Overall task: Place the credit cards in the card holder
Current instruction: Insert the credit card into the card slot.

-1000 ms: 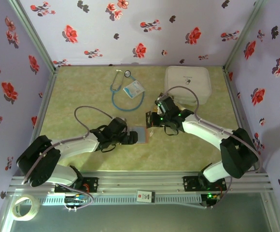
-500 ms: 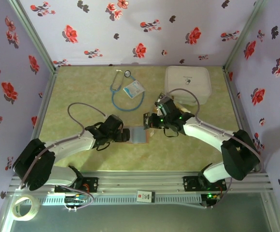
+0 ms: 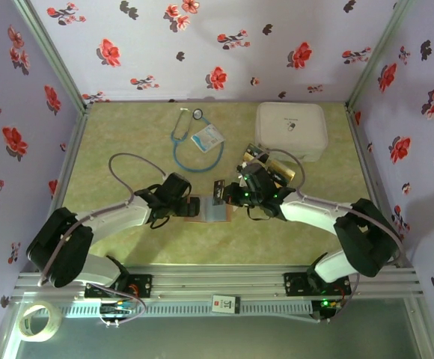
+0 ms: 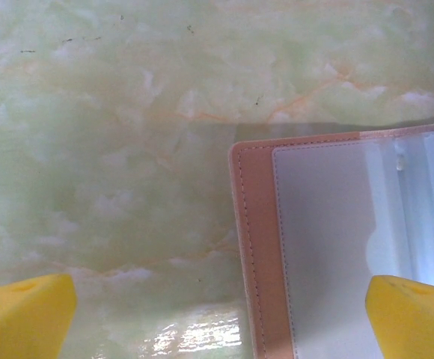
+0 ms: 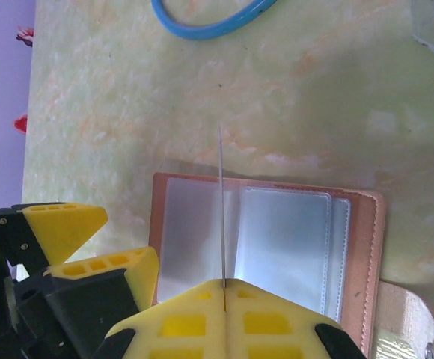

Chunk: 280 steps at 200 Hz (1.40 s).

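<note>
The card holder [image 3: 211,211] lies open on the table, tan-brown with greyish clear pockets [image 5: 292,239]. My right gripper [image 5: 223,284] is shut on one of the credit cards [image 5: 221,209], which stands on edge as a thin line above the holder's middle fold. From above, this gripper [image 3: 223,193] sits at the holder's far edge. More yellow-and-black credit cards [image 3: 269,164] lie behind it, near the white case. My left gripper [image 3: 193,206] is open at the holder's left side. Its yellow fingertips [image 4: 22,314] straddle the holder's stitched edge [image 4: 258,254] without touching it.
A large white rounded case [image 3: 291,131] stands at the back right. A blue stethoscope [image 3: 191,142] and a light-blue badge card [image 3: 207,137] lie at the back middle. Flowered walls close in the table [image 3: 120,142] on three sides.
My right gripper has carried its card leftward over the open holder, uncovering the loose cards by the white case. My left gripper has drawn back slightly to the left.
</note>
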Each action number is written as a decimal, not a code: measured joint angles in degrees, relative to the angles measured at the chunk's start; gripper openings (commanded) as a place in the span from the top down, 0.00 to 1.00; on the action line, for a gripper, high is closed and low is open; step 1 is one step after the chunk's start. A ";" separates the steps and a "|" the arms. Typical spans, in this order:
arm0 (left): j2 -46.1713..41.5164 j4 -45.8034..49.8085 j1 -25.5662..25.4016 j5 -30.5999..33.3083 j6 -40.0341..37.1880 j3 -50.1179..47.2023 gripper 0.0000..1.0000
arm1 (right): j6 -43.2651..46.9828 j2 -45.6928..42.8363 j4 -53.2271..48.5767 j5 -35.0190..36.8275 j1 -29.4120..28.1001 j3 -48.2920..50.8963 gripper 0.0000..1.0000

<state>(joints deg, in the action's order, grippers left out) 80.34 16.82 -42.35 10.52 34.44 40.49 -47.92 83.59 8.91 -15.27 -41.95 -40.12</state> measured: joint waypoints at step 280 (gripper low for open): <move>2.49 0.15 0.00 2.56 0.11 -3.23 0.00 | -2.25 8.81 17.66 -3.45 -1.62 4.70 1.00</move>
<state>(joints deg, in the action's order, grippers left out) 82.83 16.97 -42.35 13.08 34.54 37.26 -50.17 92.40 26.57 -18.72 -43.57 -35.42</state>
